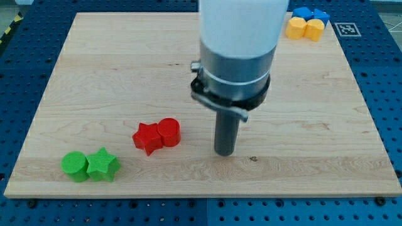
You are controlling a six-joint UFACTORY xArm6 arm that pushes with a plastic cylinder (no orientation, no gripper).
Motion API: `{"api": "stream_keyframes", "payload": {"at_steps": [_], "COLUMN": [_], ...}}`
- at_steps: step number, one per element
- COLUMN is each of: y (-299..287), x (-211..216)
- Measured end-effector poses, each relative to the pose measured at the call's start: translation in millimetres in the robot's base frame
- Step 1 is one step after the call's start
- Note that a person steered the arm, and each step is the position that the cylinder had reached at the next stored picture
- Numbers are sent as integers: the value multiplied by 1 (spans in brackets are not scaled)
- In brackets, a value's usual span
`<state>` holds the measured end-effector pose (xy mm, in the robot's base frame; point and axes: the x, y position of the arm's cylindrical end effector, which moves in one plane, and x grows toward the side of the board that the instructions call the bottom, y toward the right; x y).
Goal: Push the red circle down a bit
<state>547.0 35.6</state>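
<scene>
Just tip (225, 152) beside red circle (169, 132)

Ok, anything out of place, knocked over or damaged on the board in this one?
Nothing stands out. The red circle sits touching the red star; the green circle and green star pair up at the view's lower left; yellow and blue blocks cluster top right. My tip rests right of the red circle, apart.
</scene>
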Motion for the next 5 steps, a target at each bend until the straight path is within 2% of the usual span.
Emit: {"api": "stream_keyframes", "payload": {"at_steps": [1,3,5], "y": [-4,-55,-91], "x": [-28,-59,-45]}}
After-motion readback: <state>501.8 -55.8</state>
